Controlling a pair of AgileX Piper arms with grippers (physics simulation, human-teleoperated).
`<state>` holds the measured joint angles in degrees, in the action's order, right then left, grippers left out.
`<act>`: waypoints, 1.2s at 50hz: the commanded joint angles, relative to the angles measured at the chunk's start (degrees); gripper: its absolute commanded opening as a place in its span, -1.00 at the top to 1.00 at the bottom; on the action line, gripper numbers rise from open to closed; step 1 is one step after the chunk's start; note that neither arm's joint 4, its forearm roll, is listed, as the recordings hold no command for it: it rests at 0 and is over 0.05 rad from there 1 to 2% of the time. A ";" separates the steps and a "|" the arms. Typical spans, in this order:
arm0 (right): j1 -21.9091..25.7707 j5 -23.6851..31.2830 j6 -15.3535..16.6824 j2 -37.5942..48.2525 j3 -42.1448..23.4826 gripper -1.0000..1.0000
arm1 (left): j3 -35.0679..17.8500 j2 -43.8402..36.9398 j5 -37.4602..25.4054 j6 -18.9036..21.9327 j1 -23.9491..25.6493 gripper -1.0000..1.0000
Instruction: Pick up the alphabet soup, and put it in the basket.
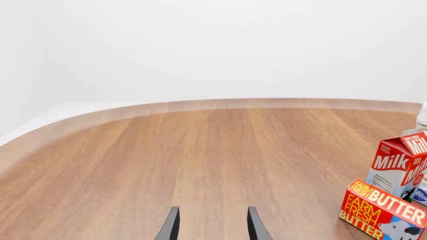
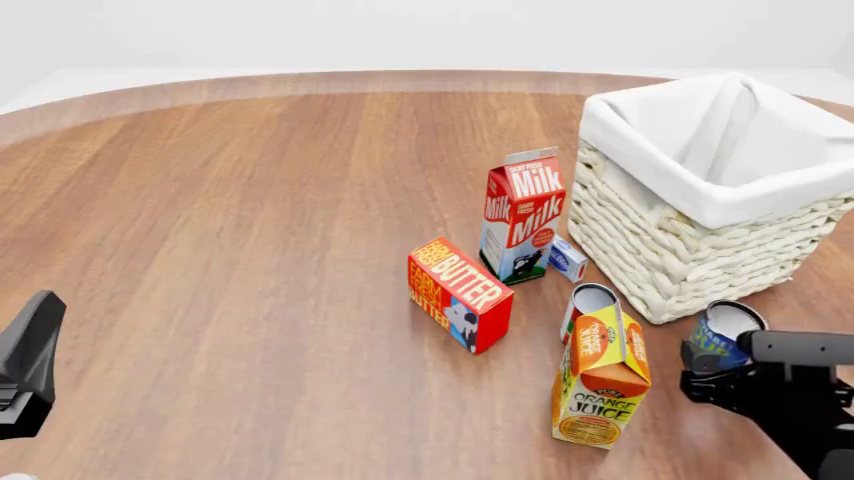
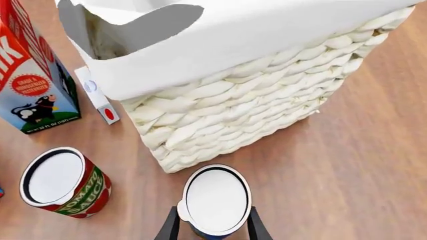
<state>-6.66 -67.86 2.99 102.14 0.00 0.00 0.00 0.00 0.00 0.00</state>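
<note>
alphabet soup (image 3: pixel 215 201) in right gripper (image 3: pixel 212 227), left view lacks

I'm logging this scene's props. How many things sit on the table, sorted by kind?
Cans: 2, the alphabet soup and the tomato sauce can
Cartons: 2, the milk carton and the orange juice carton
Boxes: 2, the butter box and a small white box
Baskets: 1, the basket
Total: 7
</note>
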 commanded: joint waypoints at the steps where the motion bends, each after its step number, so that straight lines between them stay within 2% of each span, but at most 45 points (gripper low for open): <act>1: -0.02 -1.85 -0.24 2.47 0.00 -1.00 | 0.00 0.00 0.00 0.00 0.00 -1.00; 17: 0.60 -2.03 -1.18 3.91 -0.01 -1.00 | 0.00 0.00 0.00 0.00 0.00 -1.00; 18: 0.61 -2.03 -1.08 3.91 -0.01 1.00 | 0.00 0.00 0.00 0.00 0.00 -1.00; 42: -0.63 -1.55 0.90 0.30 0.00 1.00 | 0.00 0.00 0.00 0.00 0.00 -1.00; 50: -0.67 3.82 1.10 -6.08 0.00 1.00 | 0.00 0.00 0.00 0.00 0.00 -1.00; 54: -0.53 8.28 1.30 -10.95 0.00 1.00 | 0.00 0.00 0.00 0.00 0.00 -1.00; 60: -0.48 10.75 1.64 -13.91 0.00 1.00 | 0.00 0.00 0.00 0.00 0.00 -1.00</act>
<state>-7.22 -62.00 5.17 94.45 0.00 0.00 0.00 0.00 0.00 0.00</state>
